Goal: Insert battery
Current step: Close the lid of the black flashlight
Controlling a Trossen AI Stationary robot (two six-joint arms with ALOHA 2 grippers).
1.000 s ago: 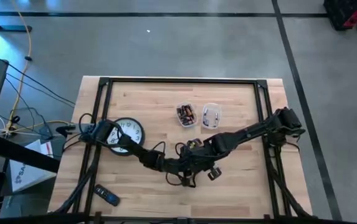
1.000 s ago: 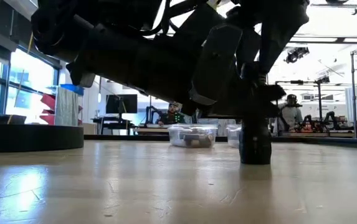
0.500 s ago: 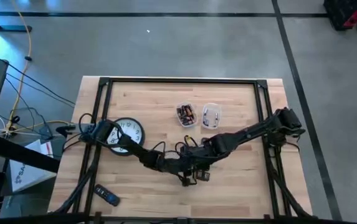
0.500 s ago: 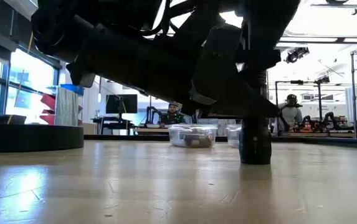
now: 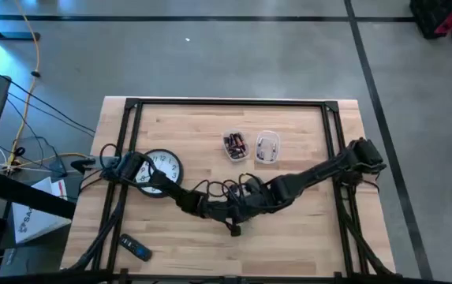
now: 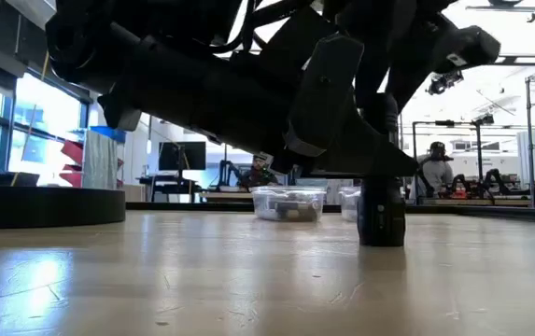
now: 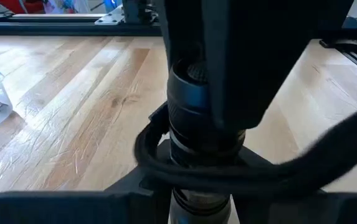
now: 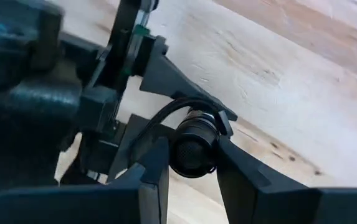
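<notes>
A: Status, both arms?

B: Both meet near counter (image 5: pixel 194 126) centre-front. My left tool (image 5: pixel 233 225) and right tool (image 5: pixel 241 214) crowd the same spot in high view. Obj there is a dark cylinder, prob. a flashlight (image 6: pixel 381 210), standing upright on the counter in low view.

A: Right tool state?

B: Right wrist view: my two fingers (image 8: pixel 156 171) sit either side of the flashlight's round end (image 8: pixel 192 151), pressed against it. Clamped on it.

A: Left tool?

B: Left wrist view: cylinder body (image 7: pixel 197 118) fills the centre, a black cable looped round it. Can't tell whether my left fingers are apart or together; the right arm blocks the view.

A: Batteries?

B: Two clear tubs toward counter back, side by side, well apart from both tools. Left tub (image 5: pixel 235 146) holds a pile of batteries, right tub (image 5: pixel 267 147) holds a few small items. No battery visible in either tool.

A: Other items?

B: Wall clock (image 5: pixel 161 168) lies face-up under my left arm, at counter left. A small dark remote-like device (image 5: pixel 135 248) sits at front left corner.
</notes>
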